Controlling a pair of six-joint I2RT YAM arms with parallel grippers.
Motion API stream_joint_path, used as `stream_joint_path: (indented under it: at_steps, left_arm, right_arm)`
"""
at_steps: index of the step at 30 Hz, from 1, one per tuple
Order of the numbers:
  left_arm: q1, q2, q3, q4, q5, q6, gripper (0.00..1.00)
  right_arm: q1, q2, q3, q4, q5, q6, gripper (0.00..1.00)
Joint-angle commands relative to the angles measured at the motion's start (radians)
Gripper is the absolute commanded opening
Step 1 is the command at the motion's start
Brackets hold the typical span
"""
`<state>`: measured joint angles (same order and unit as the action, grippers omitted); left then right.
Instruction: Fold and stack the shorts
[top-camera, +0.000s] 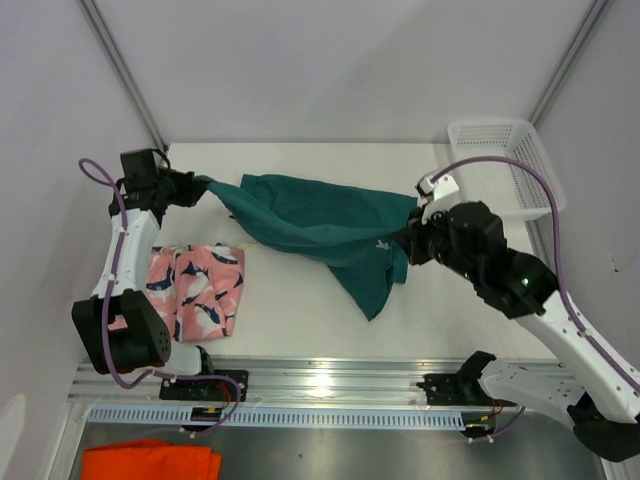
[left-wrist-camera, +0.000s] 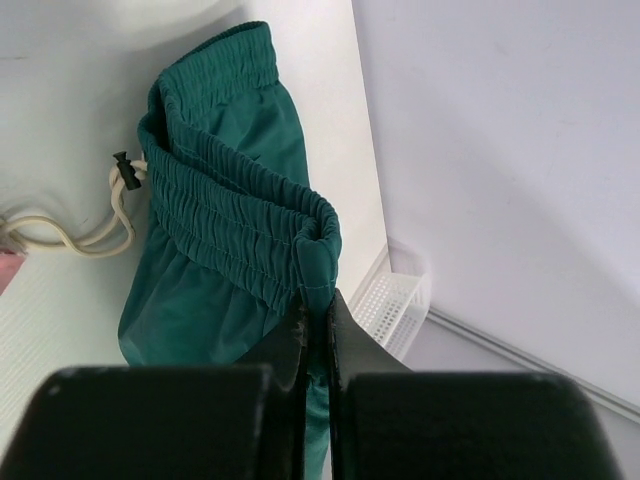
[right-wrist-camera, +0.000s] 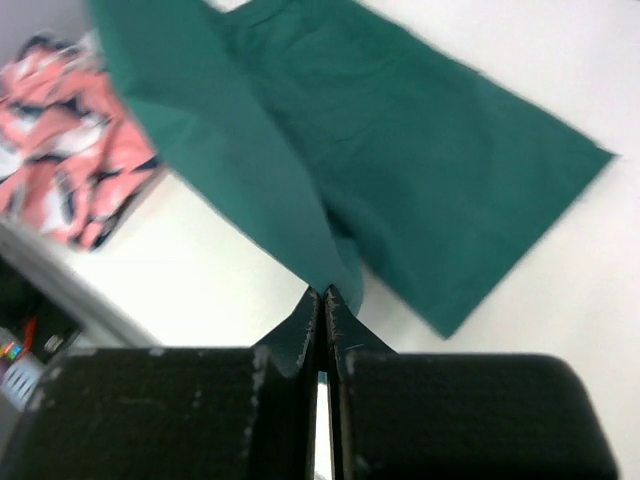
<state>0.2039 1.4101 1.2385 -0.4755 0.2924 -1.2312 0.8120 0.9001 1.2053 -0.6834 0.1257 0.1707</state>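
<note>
Far left: the pink shark shorts (top-camera: 197, 290) lie folded flat on the counter (top-camera: 300, 320), near its front-left corner and beside the left arm; judged done and the likely base of the stack. Left end effector (top-camera: 200, 187) is at the back-left corner, close to the side wall, its jaws pinched shut on the elastic waistband of the teal shorts (top-camera: 320, 215). The drawstring (left-wrist-camera: 70, 235) trails loose toward the counter. The teal shorts hang stretched between the two arms across the middle, with one leg drooping toward the front edge; not yet folded. Right end effector (top-camera: 410, 240) is clamped shut on the opposite fabric edge of the same garment. The graphic-print pair is not in view. Judgement: about one pair of three finished. Room: bare counter lies under and in front of the teal cloth, right of the pink pair, which suits a lay-down. The left side is tight against the wall. A white mesh basket (top-camera: 497, 165) fills the back-right corner, apart from the right arm. An orange cloth (top-camera: 150, 462) lies below the front rail, off the counter.
</note>
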Motion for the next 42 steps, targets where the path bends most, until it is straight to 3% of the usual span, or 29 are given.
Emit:
stream_joint_path:
  at_steps: [1,6,20,29,31,35,42]
  left_arm:
    - [0.017,0.026,0.042,0.035,0.017,-0.031,0.00]
    - [0.019,0.095,0.065,0.046,-0.012,-0.065,0.00]
    - [0.017,0.325,0.248,0.069,-0.007,-0.117,0.00]
    - [0.003,0.441,0.406,0.093,-0.012,-0.137,0.00]
    - [-0.009,0.484,0.444,0.171,0.017,-0.158,0.00]
    - [-0.021,0.569,0.446,0.307,0.099,-0.191,0.00]
    - [-0.021,0.436,0.294,0.376,0.060,-0.163,0.00]
  right_arm:
    - [-0.143,0.071,0.065,0.042,-0.096,-0.057,0.00]
    - [-0.330,0.187,0.091,0.108,-0.280,-0.082,0.00]
    - [-0.568,0.535,0.232,0.258,-0.507,-0.060,0.00]
    - [-0.632,0.635,0.284,0.301,-0.560,-0.039,0.00]
    - [-0.642,0.675,0.292,0.338,-0.569,-0.025,0.00]
    - [-0.645,0.730,0.313,0.374,-0.587,-0.016,0.00]
    - [-0.643,0.660,0.237,0.446,-0.626,-0.017,0.00]
